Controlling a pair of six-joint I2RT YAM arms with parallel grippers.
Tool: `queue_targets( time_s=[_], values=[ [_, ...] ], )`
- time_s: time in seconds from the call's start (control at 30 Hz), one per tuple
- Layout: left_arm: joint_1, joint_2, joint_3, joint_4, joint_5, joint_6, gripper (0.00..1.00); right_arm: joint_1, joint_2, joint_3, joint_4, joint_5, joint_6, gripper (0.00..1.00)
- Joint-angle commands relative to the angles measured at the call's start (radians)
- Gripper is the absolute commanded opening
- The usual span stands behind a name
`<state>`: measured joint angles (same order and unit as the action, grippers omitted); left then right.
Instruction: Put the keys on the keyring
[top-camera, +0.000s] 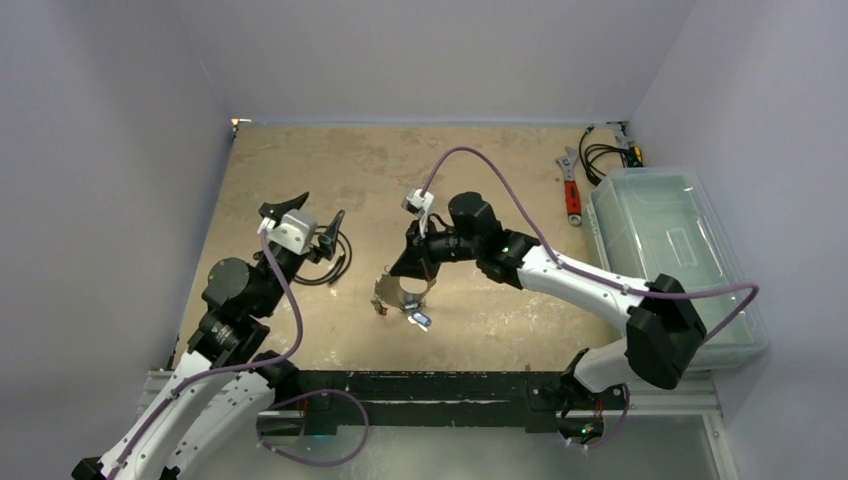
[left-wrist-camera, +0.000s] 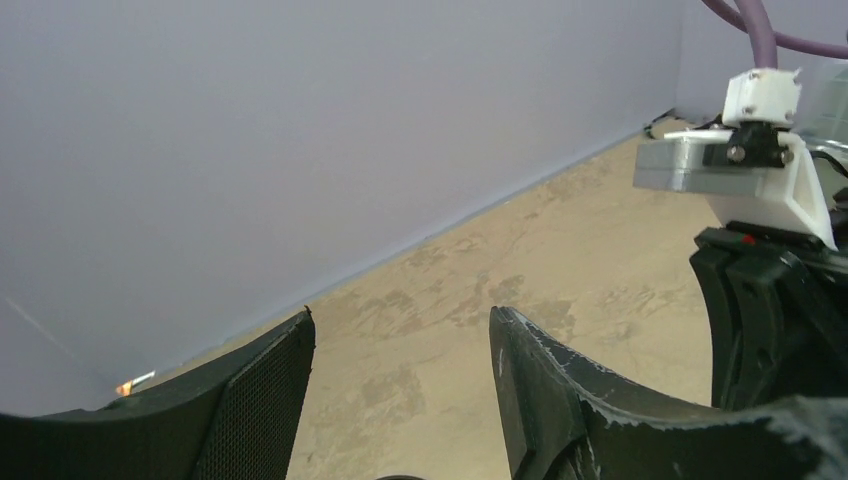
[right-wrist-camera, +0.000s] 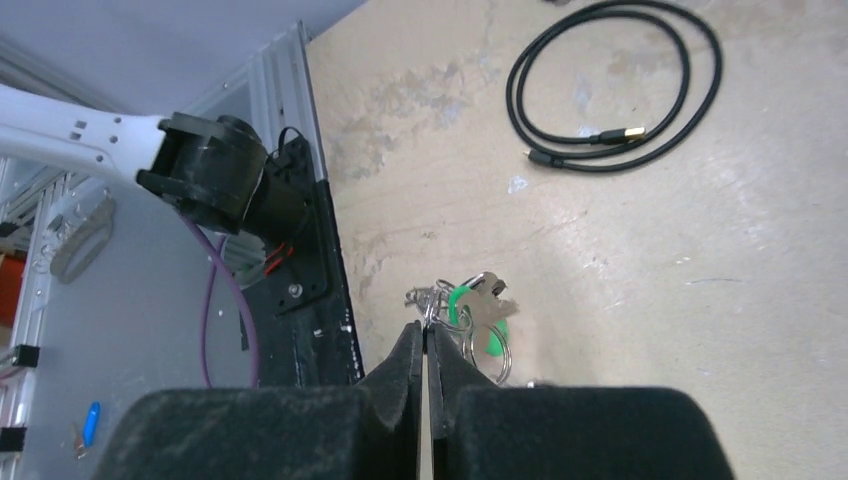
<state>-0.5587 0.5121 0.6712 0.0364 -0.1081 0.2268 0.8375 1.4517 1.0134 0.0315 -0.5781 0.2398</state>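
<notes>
writing: nothing I can actually read. The clear bin (top-camera: 670, 230) has a raised patch on its lid, but it's way too small to make out.
table: tan top (top-camera: 480, 170), blotchy and scuffed with pale worn patches, matte.
room: plain pale grey walls (top-camera: 100, 150) box the table in on three sides. A black base rail (top-camera: 430, 385) runs along the near edge under both arms.
left gripper: (left-wrist-camera: 400, 335) jaws stand well apart with nothing between them, held up off the table and aimed at the back wall. One finger (left-wrist-camera: 255, 400) has a fine mesh-textured pad and the other looks chipped along its edge.
right gripper: (right-wrist-camera: 425, 335) jaws pressed together, tips pointing mostly sideways, with the key bunch hanging from them. Pinching a thin wire loop there.
keyring: (top-camera: 398, 288) silvery band hanging in the air from the right gripper's fingertips.
keys: (right-wrist-camera: 482, 318) small silvery bunch on little split rings, one with a bright green plastic head, hanging from the right fingertips. From above, a blue tag and a reddish one show at the foot of the keyring.
black cable loop: (right-wrist-camera: 615, 90) thin, glossy, coiled flat on the table near the left gripper.
wrench: (top-camera: 572, 195) red handle, metal head, lying by the clear bin at the right.
purple cable: (top-camera: 500, 175) arcs over the right arm.
</notes>
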Motion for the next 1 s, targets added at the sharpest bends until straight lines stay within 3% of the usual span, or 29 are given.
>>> queue_targets(
  time_s=[0.0,0.37,0.67,0.83,0.97],
  values=[
    [0.005,-0.02,-0.014,0.069,0.159,-0.02,0.64,-0.009,-0.098,-0.035,0.119,0.042,0.037,0.0],
    [0.005,-0.025,-0.028,0.119,0.515,-0.025,0.64,-0.011,-0.306,-0.157,0.269,0.092,-0.022,0.0],
    [0.003,-0.004,-0.042,0.166,0.817,-0.028,0.64,-0.011,-0.543,-0.348,0.491,-0.054,-0.129,0.0],
    [0.003,0.029,-0.07,0.256,1.024,-0.083,0.65,-0.011,-0.614,-0.397,0.595,-0.119,-0.11,0.0],
    [0.0,0.071,-0.074,0.32,1.111,-0.153,0.63,-0.011,-0.644,-0.432,0.698,-0.184,-0.072,0.0]
  ],
)
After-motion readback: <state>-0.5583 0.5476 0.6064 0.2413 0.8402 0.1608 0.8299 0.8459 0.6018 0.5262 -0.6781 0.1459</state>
